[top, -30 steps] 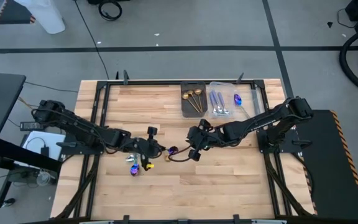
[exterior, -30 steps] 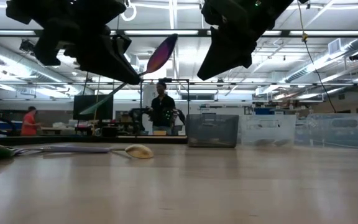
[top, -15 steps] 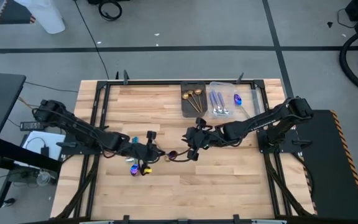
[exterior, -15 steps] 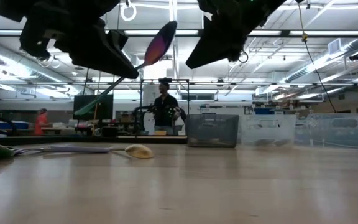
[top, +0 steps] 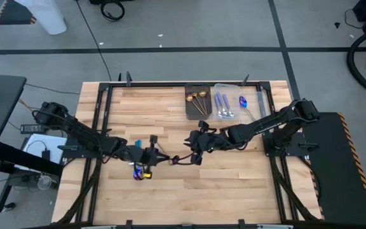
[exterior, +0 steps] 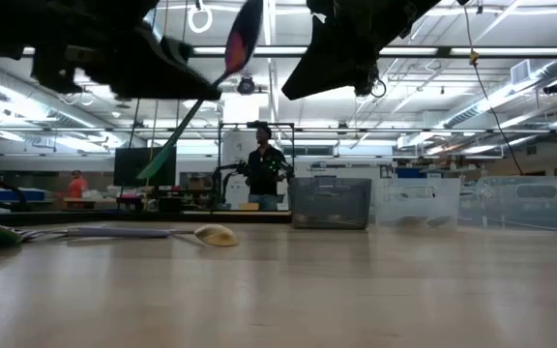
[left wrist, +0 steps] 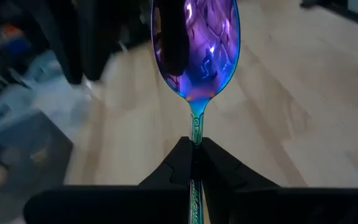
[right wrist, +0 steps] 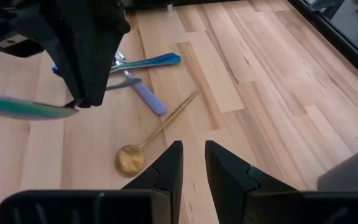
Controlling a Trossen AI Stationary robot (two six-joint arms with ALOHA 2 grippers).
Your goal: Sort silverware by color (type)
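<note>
Held item: iridescent spoon (left wrist: 195, 46), purple-blue bowl, green stem; raised clear of the table, bowl tilted up toward the other arm.
Left gripper (left wrist: 194, 163): fingers pressed together on the spoon's stem just below the bowl; over the table's middle, left of centre.
Right gripper (right wrist: 191, 160): fingers a narrow gap apart, nothing between them; hovering near the spoon's bowl, facing the left arm.
Loose silverware: gold spoon (right wrist: 153, 137) flat on the boards, bowl near the right gripper's line of sight; teal-blue utensil (right wrist: 148, 61) and a purple-handled piece (right wrist: 146, 98) crossed just beyond it.
Sorted silverware: gold pieces in the dark tray bin (top: 197, 102); silver and blue pieces in the clear tray bin (top: 234, 102) beside it, at the table's far edge.
Step, as judged: apparently a hand-over of the spoon between arms, or a carry toward the bins; most pieces already sorted.
Risk one: the grip sits on a thin smooth stem, so the spoon may pivot or slide if bumped.
Risk two: the right fingers stand barely apart; closing on the wide bowl rather than the stem could knock it loose.
Risk three: a dropped spoon would land among the loose pile and scatter it.
Surface: pale wooden table (top: 170, 191), planked, framed in black rails.
Room: open workshop, strip lighting, clear storage boxes; a person (exterior: 264, 174) standing well behind the table.
</note>
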